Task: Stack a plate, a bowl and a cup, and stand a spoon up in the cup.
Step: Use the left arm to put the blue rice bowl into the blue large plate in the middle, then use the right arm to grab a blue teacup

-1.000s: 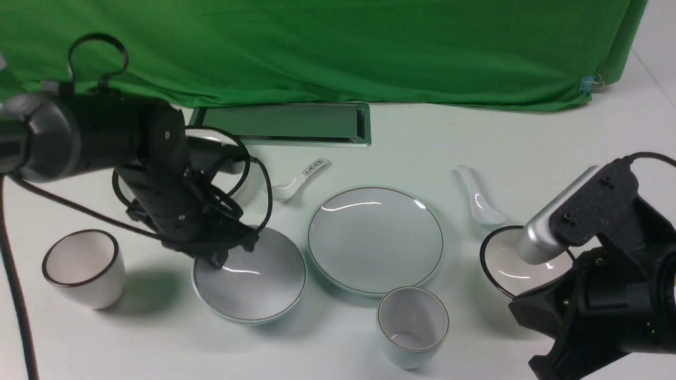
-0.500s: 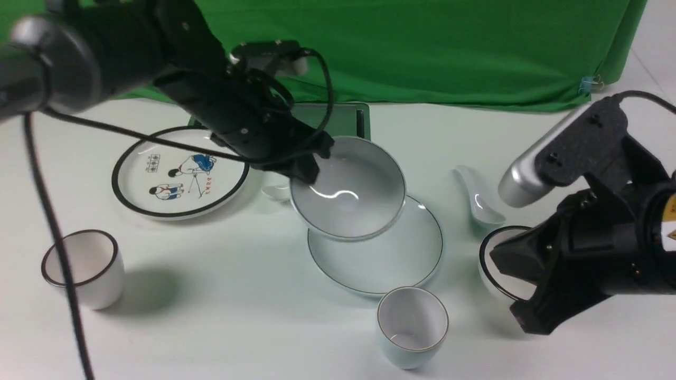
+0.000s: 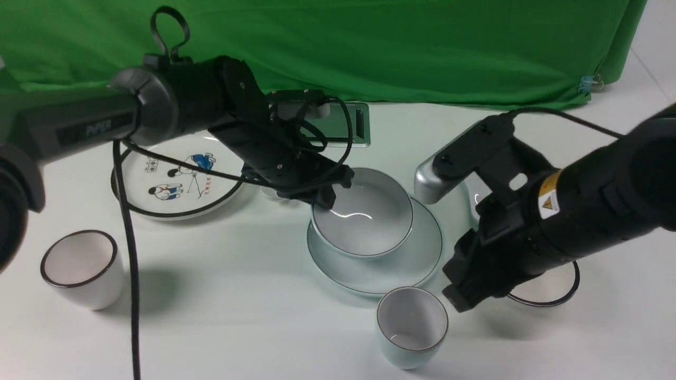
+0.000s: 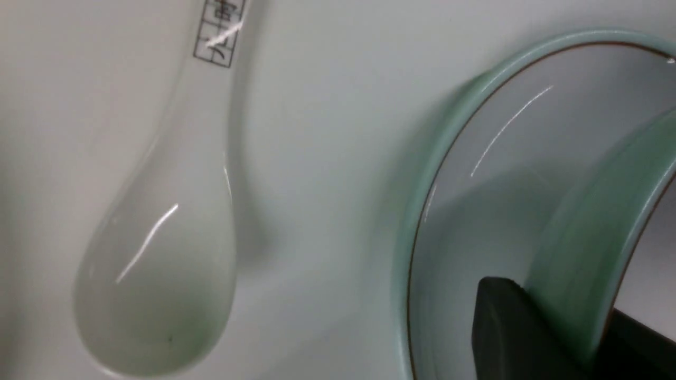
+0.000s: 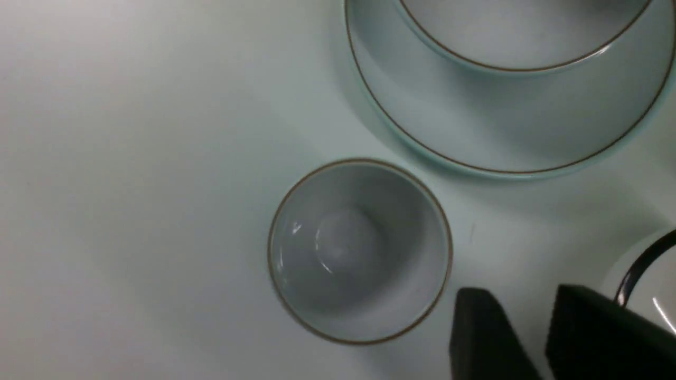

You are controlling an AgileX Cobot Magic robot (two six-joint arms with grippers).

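Note:
The pale blue-green bowl (image 3: 364,219) rests on the matching plate (image 3: 417,258) at mid table. My left gripper (image 3: 328,199) is shut on the bowl's far-left rim. In the left wrist view, the bowl's wall (image 4: 597,221) sits between the jaws of the left gripper (image 4: 575,338), over the plate's rim (image 4: 438,158). The cup (image 3: 412,327) stands upright in front of the plate. My right gripper (image 3: 458,296) hangs open just right of the cup (image 5: 359,250), with nothing between its fingers (image 5: 480,332). Only a sliver of the plain spoon (image 3: 478,198) shows behind the right arm.
A white cup with a dark rim (image 3: 82,266) stands front left. The cartoon plate (image 3: 174,182) lies back left. A printed spoon (image 4: 158,264) lies left of the pale plate. A black-rimmed white bowl (image 3: 549,293) sits under the right arm. A metal tray (image 3: 338,124) lies by the green cloth.
The left gripper lifted the bowl from the plate's left, carried it over and lowered it onto the plate. The right arm swung in beside the cup and its jaws opened.

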